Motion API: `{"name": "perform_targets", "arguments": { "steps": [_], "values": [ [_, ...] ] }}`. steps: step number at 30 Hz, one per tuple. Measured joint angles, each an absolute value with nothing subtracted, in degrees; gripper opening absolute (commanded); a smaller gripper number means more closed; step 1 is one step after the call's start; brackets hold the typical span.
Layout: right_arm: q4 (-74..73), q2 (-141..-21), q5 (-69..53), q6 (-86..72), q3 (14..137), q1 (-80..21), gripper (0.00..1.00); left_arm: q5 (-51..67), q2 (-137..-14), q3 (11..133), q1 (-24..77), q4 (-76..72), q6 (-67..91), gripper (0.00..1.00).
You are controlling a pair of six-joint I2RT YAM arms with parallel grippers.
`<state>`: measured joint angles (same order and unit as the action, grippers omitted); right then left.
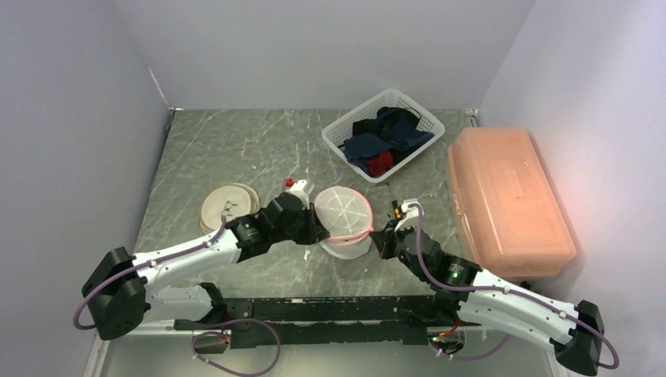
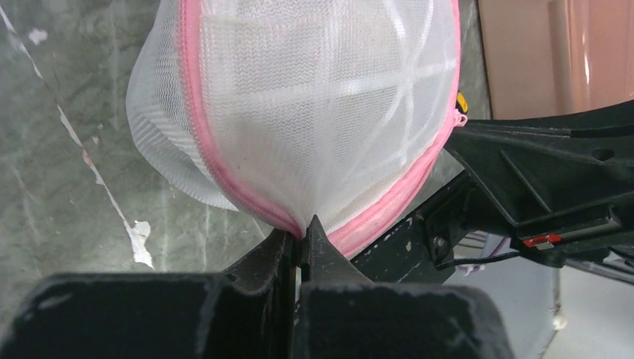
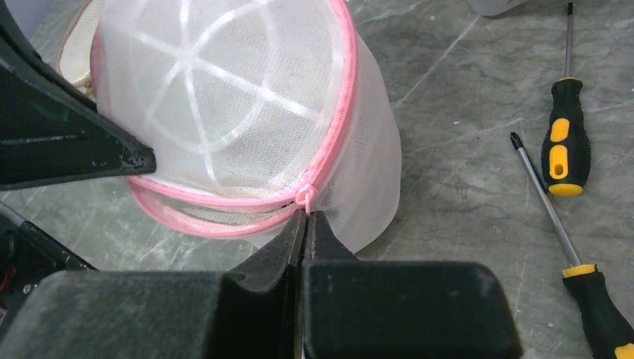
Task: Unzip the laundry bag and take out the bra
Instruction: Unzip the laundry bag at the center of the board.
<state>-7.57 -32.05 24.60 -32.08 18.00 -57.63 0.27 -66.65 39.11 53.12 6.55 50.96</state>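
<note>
**Laundry bag pinched on both sides, centre of surface**

Grey marbled surface [image 1: 236,149]. Pink lidded box [image 1: 506,200] at 3 o'clock. White basket [image 1: 334,135] of dark clothes at 1 o'clock. White mesh laundry bag [image 1: 343,212] with pink zip sits at centre; contents cannot be made out through the mesh. Left gripper [image 2: 303,235], at the bag's 8 o'clock, is fully closed on the pink seam. Right gripper [image 3: 306,224], at 4 o'clock, is pinched tight on the zip pull [image 3: 306,196]. Two screwdrivers [image 3: 566,134] lie at the bag's 2 o'clock.
</note>
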Motion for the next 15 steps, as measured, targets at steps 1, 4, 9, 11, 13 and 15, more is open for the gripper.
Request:
{"name": "perform_targets", "arguments": {
  "steps": [1, 4, 9, 11, 13, 15],
  "values": [
    [-7.57, -31.83, 24.51, -31.99, 18.00, -57.63, 0.00, 0.93, -67.13, 40.16, 52.73, 7.49, 49.39, 0.05],
    [-7.42, -30.41, 24.40, -31.70, 18.00, -58.02, 0.00, 2.09, -68.38, 45.39, 51.92, 11.25, 43.46, 0.06],
    [-6.22, -28.95, 24.58, -31.66, 18.00, -59.51, 0.00, 3.38, -71.75, 56.84, 50.63, 16.58, 33.93, 0.08],
    [-5.50, -29.74, 24.86, -31.66, 18.04, -60.71, 0.00, 4.12, -73.23, 60.25, 49.78, 17.41, 31.11, 0.08],
    [-4.69, -31.20, 25.34, -31.64, 18.28, -62.13, 0.00, 5.74, -74.96, 62.83, 48.45, 18.02, 28.56, 0.09],
    [-3.64, -33.21, 25.98, -31.48, 19.09, -63.59, 0.00, 7.22, -76.82, 64.45, 47.11, 18.26, 26.50, 0.10]
  ]
}}
